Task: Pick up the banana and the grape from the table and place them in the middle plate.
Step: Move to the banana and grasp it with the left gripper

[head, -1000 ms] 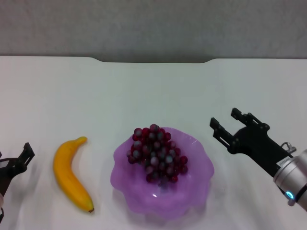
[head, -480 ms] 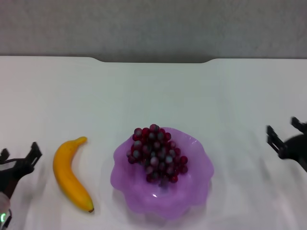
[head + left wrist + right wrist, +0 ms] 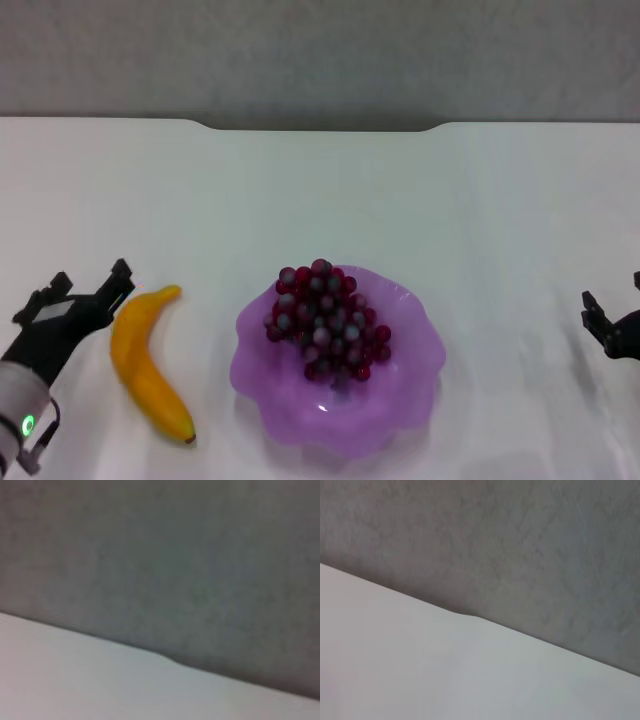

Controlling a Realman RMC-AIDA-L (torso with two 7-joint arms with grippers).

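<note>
The left gripper (image 3: 88, 285) sits at the near left of the table (image 3: 320, 190), at about 9 o'clock from the middle plate (image 3: 410, 385). Its two dark fingers (image 3: 120, 272) are spread apart with nothing between them, and the nearer fingertip lies just beside the stem end of the banana (image 3: 145, 365); whether it touches the fruit cannot be told. Behind the fingers the black body of the gripper runs back toward the near left corner, where a silver wrist section with a small green light shows.

The banana lies flat on the white tabletop, just left of the plate at its 9 o'clock, apart from the rim. Its stem end points toward 12 o'clock and slightly right, and its dark tip toward 5 o'clock.

The grape (image 3: 327, 322) bunch rests inside the purple scalloped plate, filling its far half, with the near part of the dish bare.

The right gripper (image 3: 612, 330) is at the right edge of the head view, at about 3 o'clock from the plate and well apart from it. Only part of it shows, its dark fingers spread and holding nothing.

Both wrist views show only white tabletop (image 3: 445, 680) meeting a grey wall (image 3: 520, 545) along the notched far edge.
</note>
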